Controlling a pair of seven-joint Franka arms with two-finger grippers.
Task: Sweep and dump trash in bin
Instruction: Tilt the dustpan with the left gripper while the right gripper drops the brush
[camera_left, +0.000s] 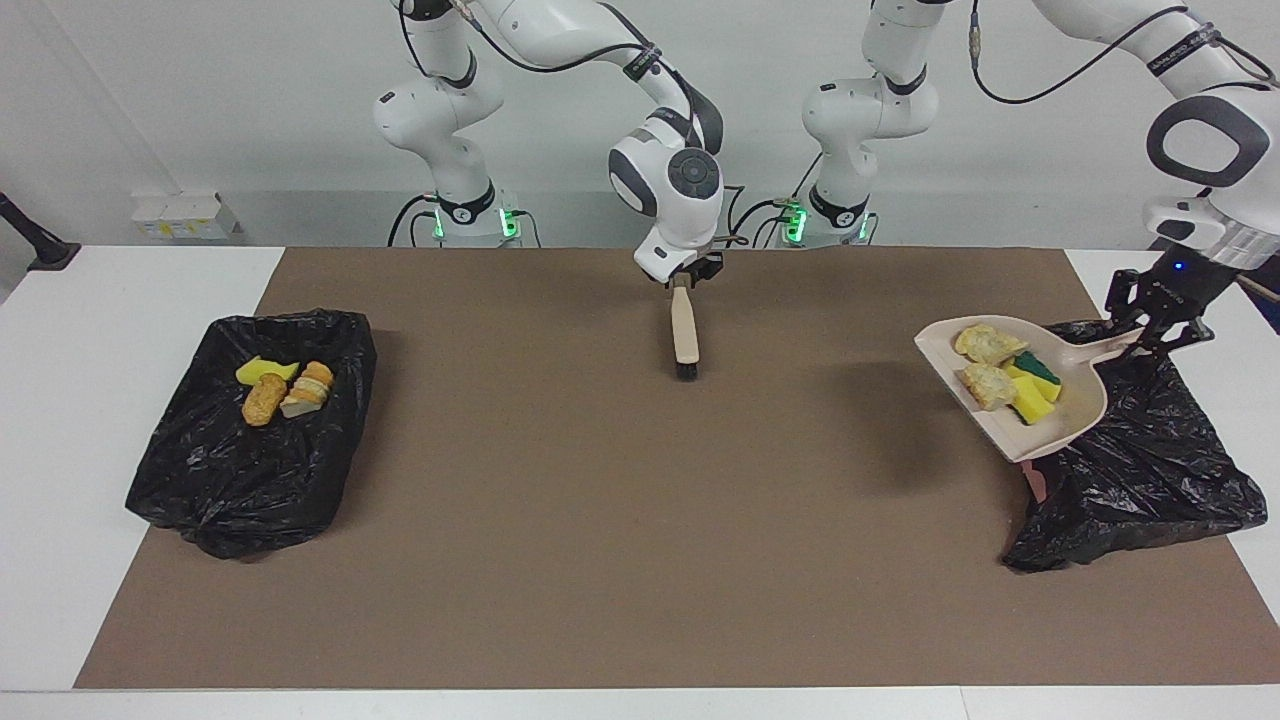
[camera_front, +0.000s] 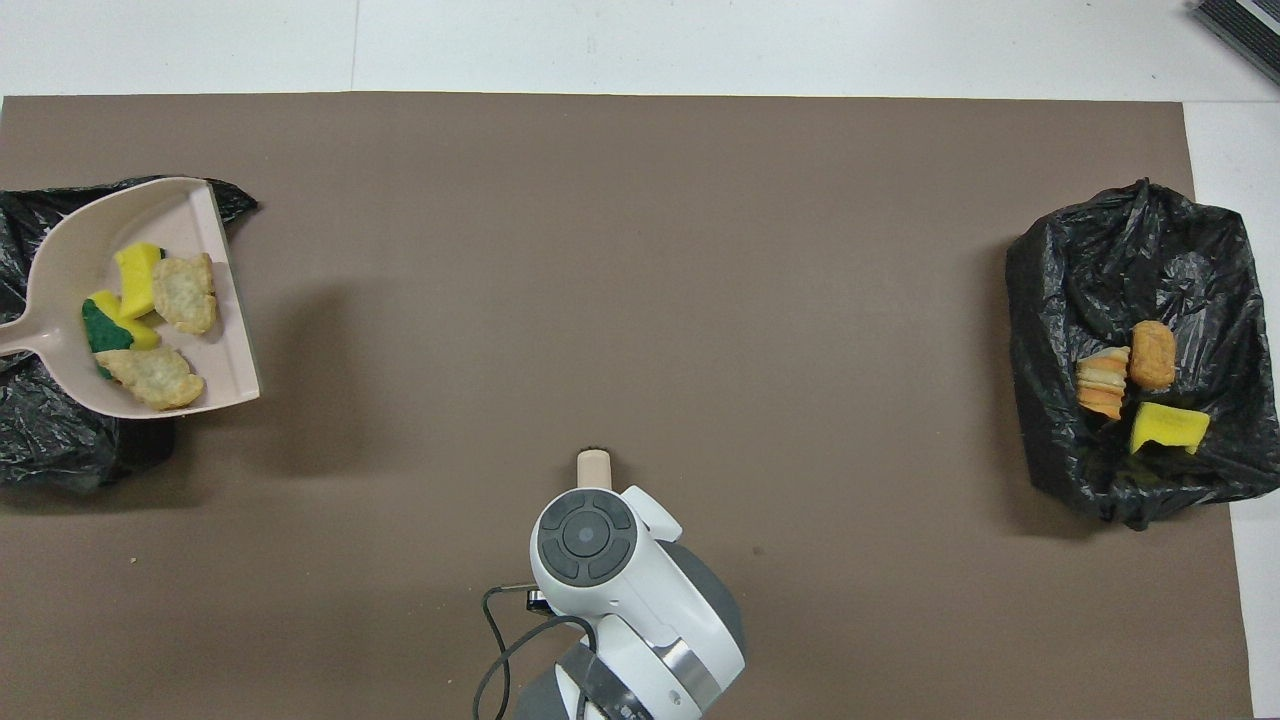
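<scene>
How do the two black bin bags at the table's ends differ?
The bag at the right arm's end holds three bits of trash and nothing hangs over it. The bag at the left arm's end shows no trash inside and has the loaded dustpan raised over its edge. Both are crumpled black plastic.

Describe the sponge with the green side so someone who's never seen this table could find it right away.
Find the black bin bag at the left arm's end of the table; the left claw holds a beige dustpan over it. Four bits of trash lie in the pan; the sponge, nearest the handle, is the only one with a dark green face.
</scene>
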